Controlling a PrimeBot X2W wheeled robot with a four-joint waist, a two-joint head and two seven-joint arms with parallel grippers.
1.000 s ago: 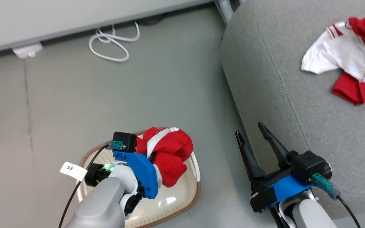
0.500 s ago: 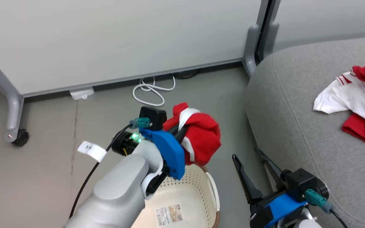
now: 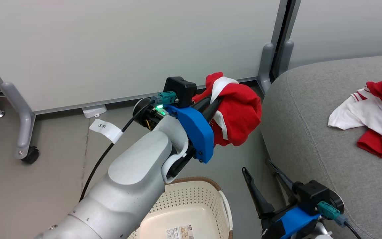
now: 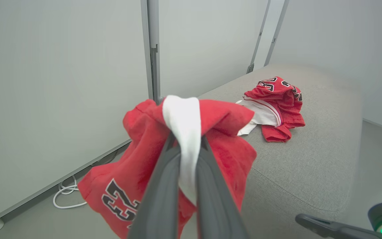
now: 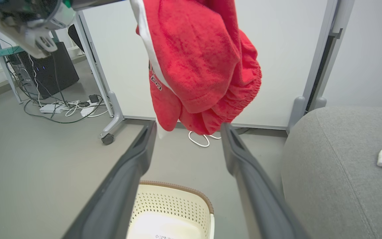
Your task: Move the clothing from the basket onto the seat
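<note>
My left gripper (image 3: 219,99) is shut on a bunched red garment (image 3: 239,116) with white trim and the number 23 (image 4: 118,199), held in the air above the floor, left of the grey seat (image 3: 310,139). The same garment (image 5: 201,63) hangs above my right fingers in the right wrist view. Another red and white garment (image 3: 373,114) lies on the seat (image 4: 310,159), further right. The cream basket (image 3: 191,205) stands on the floor below my left forearm; the part I see holds only a label. My right gripper (image 3: 260,179) is open, low beside the seat's edge.
A pale partition wall (image 3: 128,43) with grey posts (image 3: 265,59) stands behind. A caster leg (image 3: 25,132) is at the left. A white cable (image 5: 201,139) lies by the wall base, and more cables and a dark box (image 5: 55,69) sit further left.
My left gripper has lifted the red garment out of the basket and carried it up and toward the seat. The camera has tilted up, showing the wall.
</note>
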